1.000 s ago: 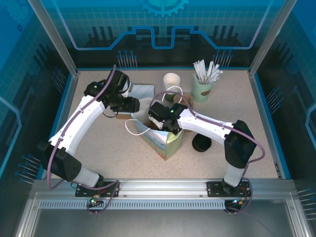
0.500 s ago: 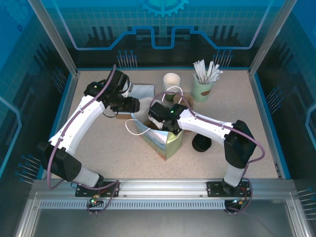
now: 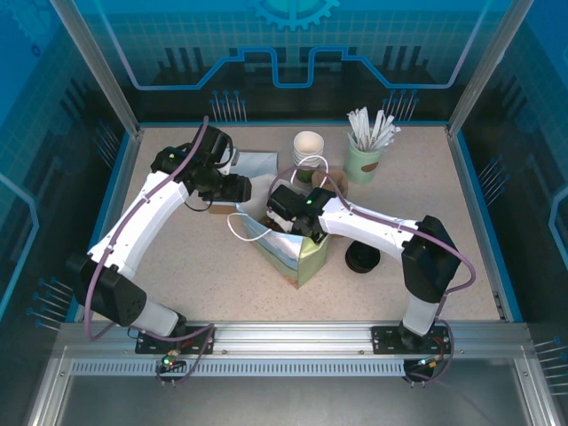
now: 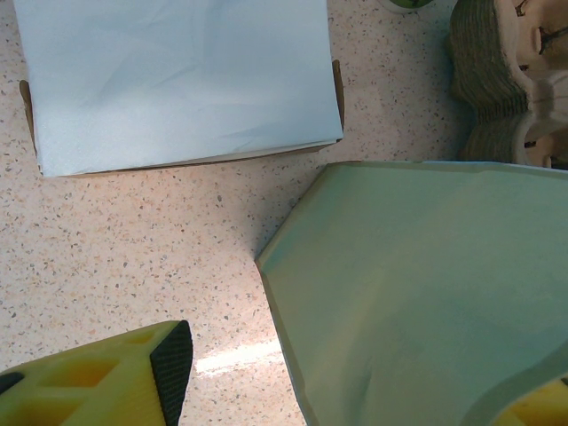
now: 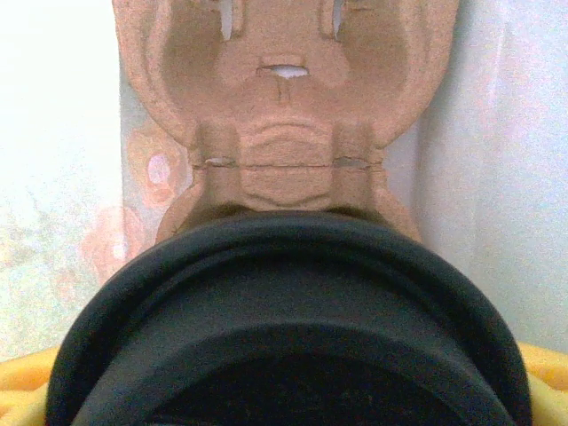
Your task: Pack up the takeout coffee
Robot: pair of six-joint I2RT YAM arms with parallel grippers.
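Note:
A stack of white paper cups stands at the back of the table, apart from both grippers. A pale green paper bag stands open mid-table. My right gripper reaches down into it. In the right wrist view the right gripper is shut on the takeout coffee, a cup with a black round lid, above a brown pulp carrier on the bag's floor. My left gripper is at the bag's left rim. It is open, with the bag wall between its jaws.
A mint-green cup of white-wrapped sticks stands at the back right. A black round object sits on the table right of the bag. A flat pale-blue paper packet lies behind the bag, and a brown pulp carrier is to its right.
The bag's near left wall and its white handle have shifted slightly. Both arms stay almost where they were.

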